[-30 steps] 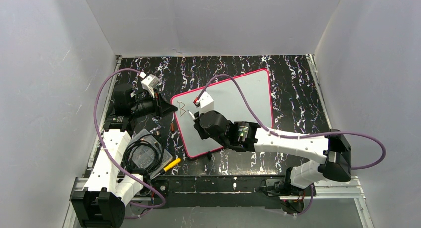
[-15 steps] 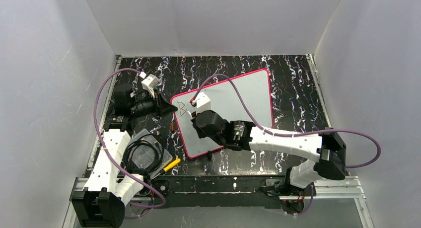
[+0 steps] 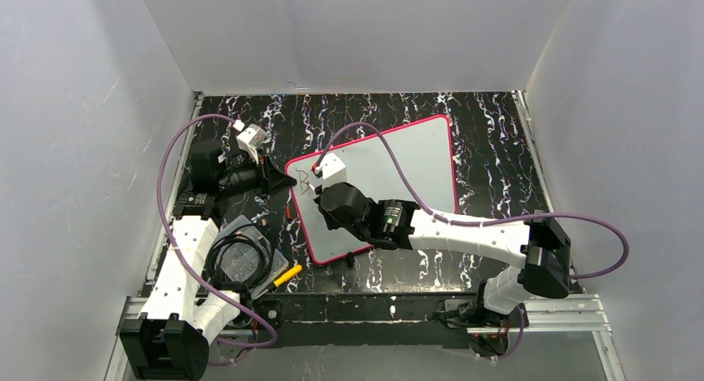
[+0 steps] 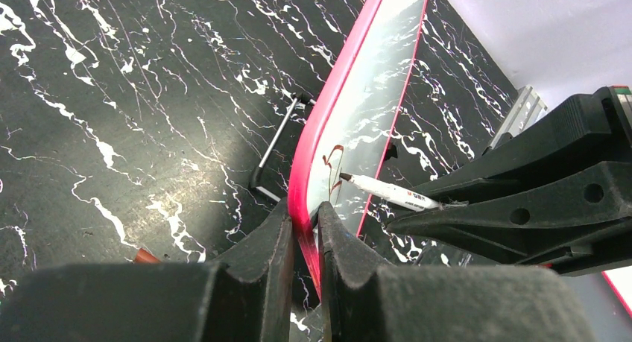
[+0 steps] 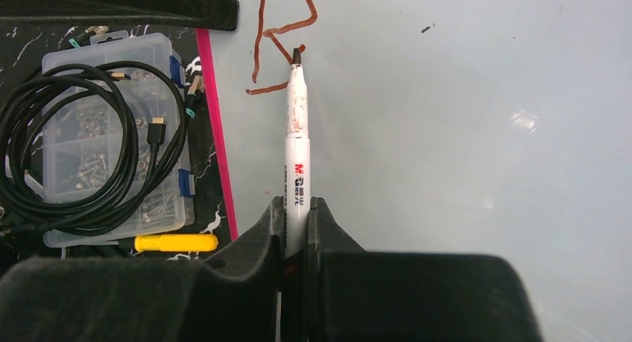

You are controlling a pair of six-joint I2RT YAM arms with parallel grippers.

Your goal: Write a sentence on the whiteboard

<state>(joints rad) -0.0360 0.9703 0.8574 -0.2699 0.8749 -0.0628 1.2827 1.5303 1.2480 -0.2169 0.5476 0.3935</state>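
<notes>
The sentence (image 5: 279, 40) is barely begun: a reddish-brown "B" and the first tick of a next stroke sit on the whiteboard (image 5: 462, 133), straight ahead of the right fingers (image 5: 282, 215) and close to the board's pink-red frame. The board is propped up above the black marbled desk (image 3: 498, 140), most of its glossy face bare beyond and to the right of those fingers.

The right fingers are clenched on the barrel of a white marker (image 5: 296, 126). It juts straight out ahead of them, and its dark tip meets the board at the lower bowl of the B. The left fingers (image 4: 292, 234) are clenched on the board's frame, which is pinched between them at the edge nearest the lettering.

The step in hand looks like forming the second letter. It probably calls for light, even pressure, short strokes, and a small shift rightward so the new letter stands clear of the B. The left pinch should hold firm so the board does not slide under the tip. Nearly all the words remain, so compact letters will help them fit.

Left of the right fingers, off the board, a clear parts box (image 5: 112, 81) carries a coiled black cable (image 5: 45, 133).
</notes>
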